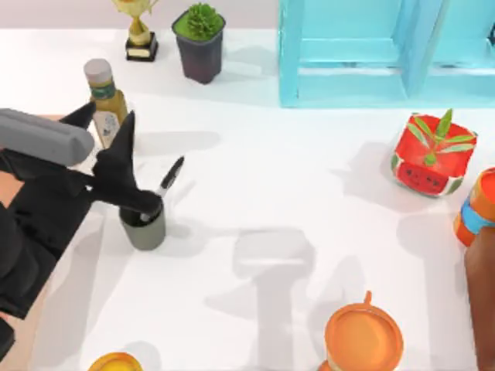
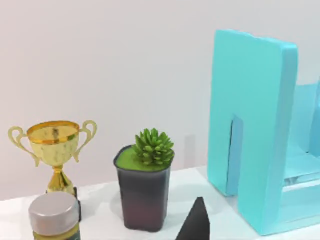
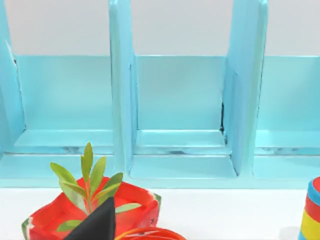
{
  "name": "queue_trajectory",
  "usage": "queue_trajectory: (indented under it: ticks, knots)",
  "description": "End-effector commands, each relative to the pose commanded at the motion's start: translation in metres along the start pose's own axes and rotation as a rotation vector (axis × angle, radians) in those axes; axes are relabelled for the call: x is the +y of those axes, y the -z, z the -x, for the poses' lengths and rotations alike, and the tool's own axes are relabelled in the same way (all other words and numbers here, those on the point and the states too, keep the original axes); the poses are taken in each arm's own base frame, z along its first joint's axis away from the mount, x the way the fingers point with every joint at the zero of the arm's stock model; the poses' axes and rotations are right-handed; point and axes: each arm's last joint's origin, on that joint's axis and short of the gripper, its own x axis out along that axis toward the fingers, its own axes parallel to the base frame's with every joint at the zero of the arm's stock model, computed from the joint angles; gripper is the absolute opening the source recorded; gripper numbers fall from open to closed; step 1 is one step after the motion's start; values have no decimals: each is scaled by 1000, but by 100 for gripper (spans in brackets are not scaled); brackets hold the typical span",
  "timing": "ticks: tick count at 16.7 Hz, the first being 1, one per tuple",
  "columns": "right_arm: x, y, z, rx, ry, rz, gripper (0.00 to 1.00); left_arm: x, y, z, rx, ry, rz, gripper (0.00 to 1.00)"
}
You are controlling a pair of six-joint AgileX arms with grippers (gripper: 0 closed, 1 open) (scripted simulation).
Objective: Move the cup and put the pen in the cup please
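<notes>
At the table's left side, cup stands upright with pen leaning out of its mouth. Left gripper just over the rim, fingers spread, nothing held. Insertion step looks done; next, lift straight off without snagging the pen

A gold trophy, a dark-potted succulent and a turquoise shelf rack line the white table's far edge, with a dressing bottle at left, a watermelon planter at right and an orange mug nearest.
</notes>
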Motion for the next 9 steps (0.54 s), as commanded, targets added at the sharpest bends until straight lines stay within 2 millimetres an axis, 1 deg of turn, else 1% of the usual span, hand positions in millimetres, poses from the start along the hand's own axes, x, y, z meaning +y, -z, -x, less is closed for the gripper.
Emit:
queue_trajectory:
  ticks: [3,4,9]
  knots:
    - [0,0,0,0,0,0,100,0,0,0,0,0,0,98]
    - [0,0,0,0,0,0,100,0,0,0,0,0,0,100]
    - [0,0,0,0,0,0,100,0,0,0,0,0,0,100]
